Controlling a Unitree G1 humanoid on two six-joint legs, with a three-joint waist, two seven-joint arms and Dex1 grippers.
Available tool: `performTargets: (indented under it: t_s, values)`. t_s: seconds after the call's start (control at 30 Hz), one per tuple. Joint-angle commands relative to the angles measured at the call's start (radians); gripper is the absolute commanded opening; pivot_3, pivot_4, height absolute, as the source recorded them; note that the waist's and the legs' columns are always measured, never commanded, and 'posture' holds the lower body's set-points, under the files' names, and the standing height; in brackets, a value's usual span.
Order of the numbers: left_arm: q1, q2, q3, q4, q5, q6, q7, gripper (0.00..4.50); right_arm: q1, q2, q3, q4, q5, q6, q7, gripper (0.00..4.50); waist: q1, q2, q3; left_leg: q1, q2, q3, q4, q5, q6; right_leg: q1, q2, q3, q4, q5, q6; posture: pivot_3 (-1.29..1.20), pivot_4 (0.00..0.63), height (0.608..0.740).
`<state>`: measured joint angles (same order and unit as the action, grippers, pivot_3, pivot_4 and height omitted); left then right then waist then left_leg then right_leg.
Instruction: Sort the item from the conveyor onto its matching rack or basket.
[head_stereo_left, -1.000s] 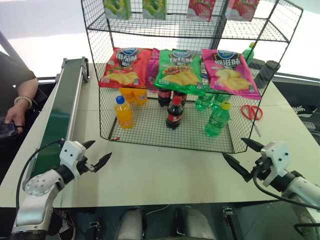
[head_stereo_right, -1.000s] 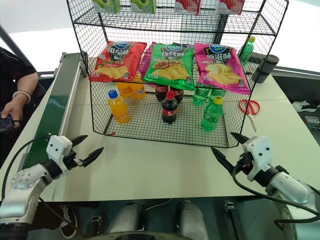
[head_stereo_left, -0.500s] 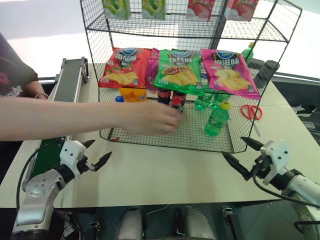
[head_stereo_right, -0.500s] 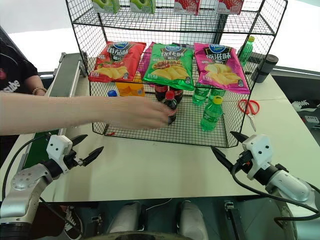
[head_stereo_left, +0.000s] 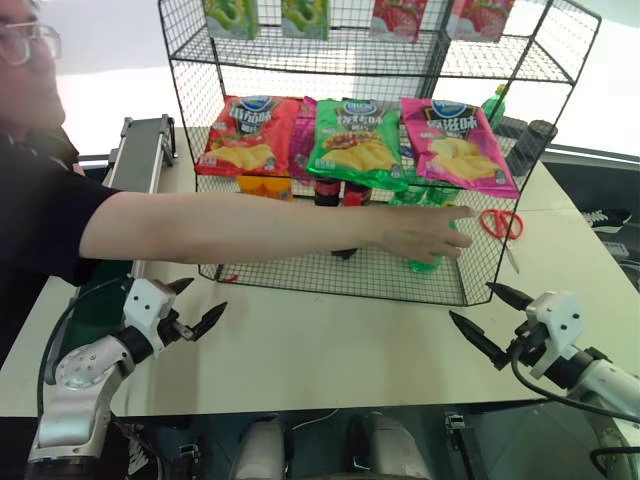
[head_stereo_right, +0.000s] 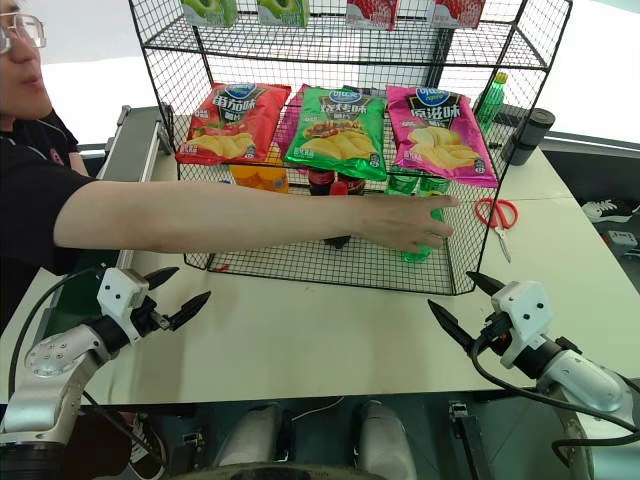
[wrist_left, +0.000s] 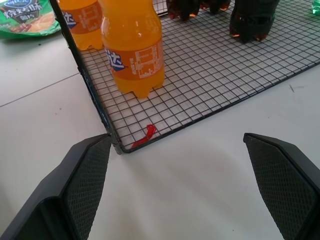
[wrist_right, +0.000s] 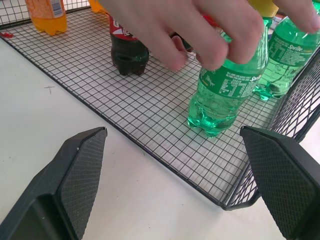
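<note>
The item, a clear-green bottle (wrist_right: 227, 85) with a yellow cap, stands upright on the bottom tier of the black wire rack (head_stereo_left: 330, 290), toward its right side. A person's hand (head_stereo_left: 420, 230) is wrapped over the bottle's upper part. The conveyor (head_stereo_left: 140, 160) runs along the table's left edge, largely hidden behind the person's arm. My left gripper (head_stereo_left: 205, 297) hovers open over the table in front of the rack's left corner, holding nothing. My right gripper (head_stereo_left: 471, 300) is open and empty in front of the rack's right corner.
The person's arm (head_stereo_left: 250, 225) stretches from the left across the rack's front. On the bottom tier stand an orange-drink bottle (wrist_left: 132, 45), a cola bottle (wrist_right: 129, 55) and another green bottle (wrist_right: 290, 50). Red scissors (head_stereo_left: 500, 222) lie to the right of the rack.
The person's arm reached in from the left, passed the cola bottle and now has its hand on the green bottle. Both grippers have stayed in place, open.
</note>
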<state>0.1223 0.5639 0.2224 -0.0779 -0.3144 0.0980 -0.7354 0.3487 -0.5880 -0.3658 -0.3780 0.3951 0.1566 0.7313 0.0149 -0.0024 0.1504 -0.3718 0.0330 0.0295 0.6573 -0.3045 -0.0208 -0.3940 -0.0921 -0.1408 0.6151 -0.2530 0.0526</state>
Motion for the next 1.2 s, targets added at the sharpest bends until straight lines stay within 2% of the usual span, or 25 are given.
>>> performTargets:
  t_s: [0.03, 1.2]
  values:
    - [-0.004, 0.006, 0.015, -0.019, -0.004, -0.014, 0.003, 4.5, -0.006, 0.003, -0.011, -0.004, 0.001, -0.026, 0.001, 4.44, 0.0, 0.0, 0.0, 0.0, 0.0, 0.0, 0.0, 0.0, 0.0, 0.0, 0.0, 0.0, 0.0, 0.0, 0.0, 0.0, 0.15, 0.74]
    - [0.013, 0.002, 0.026, -0.032, -0.009, -0.018, 0.017, 4.5, -0.048, -0.011, 0.003, 0.049, -0.004, -0.049, 0.026, 4.44, 0.0, 0.0, 0.0, 0.0, 0.0, 0.0, 0.0, 0.0, 0.0, 0.0, 0.0, 0.0, 0.0, 0.0, 0.0, 0.0, 0.15, 0.74]
